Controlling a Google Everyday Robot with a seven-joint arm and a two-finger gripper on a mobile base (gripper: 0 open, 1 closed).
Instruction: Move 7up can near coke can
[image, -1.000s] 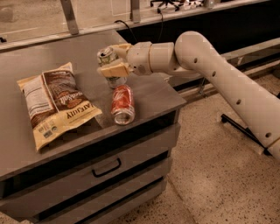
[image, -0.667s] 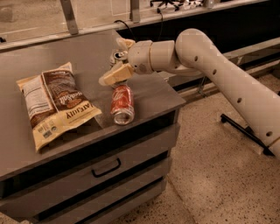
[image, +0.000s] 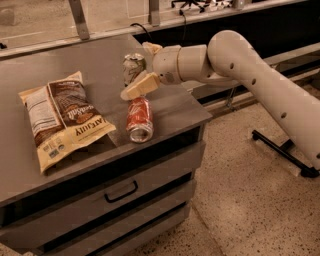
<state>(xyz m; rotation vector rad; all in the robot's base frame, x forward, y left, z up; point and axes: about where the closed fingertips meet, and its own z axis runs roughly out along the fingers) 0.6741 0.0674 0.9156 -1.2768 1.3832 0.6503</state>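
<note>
The 7up can (image: 133, 67), whitish-green with a silver top, stands upright on the grey table (image: 80, 60) near its right side. The coke can (image: 139, 119), red with silver ends, lies on its side just in front of it, a small gap apart. My gripper (image: 141, 70) is right beside the 7up can on its right. It is open, with one cream finger (image: 141, 86) reaching low in front of the can and the other (image: 151, 48) behind it. Neither finger presses on the can.
A brown and cream chip bag (image: 60, 117) lies flat on the left part of the table. The table's right edge (image: 200, 112) is close to both cans, with drawers (image: 120, 192) below. A black stand foot (image: 280, 150) is on the floor at the right.
The gripper was already open around the 7up can just behind the coke can, then opened a little more. The can stands on the table and the gripper has drawn back a little to the right.
</note>
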